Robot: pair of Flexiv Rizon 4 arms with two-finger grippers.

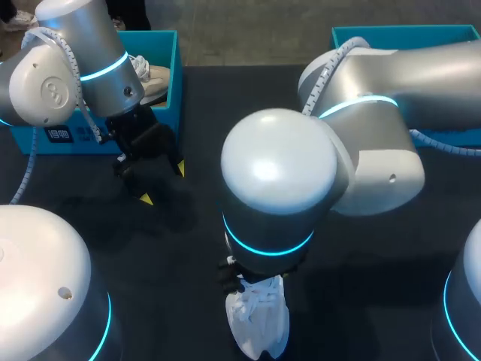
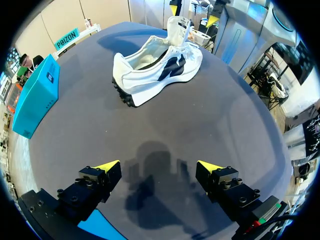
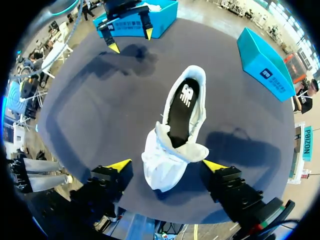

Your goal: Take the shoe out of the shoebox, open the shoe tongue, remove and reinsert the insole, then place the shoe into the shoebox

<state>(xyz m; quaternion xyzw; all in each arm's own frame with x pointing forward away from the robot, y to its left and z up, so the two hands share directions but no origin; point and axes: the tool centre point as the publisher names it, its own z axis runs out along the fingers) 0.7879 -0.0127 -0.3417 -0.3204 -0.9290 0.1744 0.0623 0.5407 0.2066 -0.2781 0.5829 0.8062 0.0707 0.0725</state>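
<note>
Your shoe (image 3: 177,132) stands on its sole on the dark matte table (image 1: 173,263), outside both boxes and under your right arm's wrist. It is a white low trainer with a soft fabric upper, a dark side panel and a black lugged sole. Its tongue (image 3: 175,145) is pulled up and forward, clear of the mouth. The flat black insole (image 3: 181,107) lies inside, with a white mark at the heel.

Your right gripper (image 3: 167,165) is spread, its yellow tips flanking the toe with a gap on each side. Your left gripper (image 1: 162,184) is likewise spread and holds nothing. It hangs over bare table just beside the left box (image 1: 171,90), well apart from the shoe.

That box is rigid blue card, open-topped, with a second pale shoe (image 1: 154,79) inside. A similar right box (image 1: 406,34) sits at the far right.
</note>
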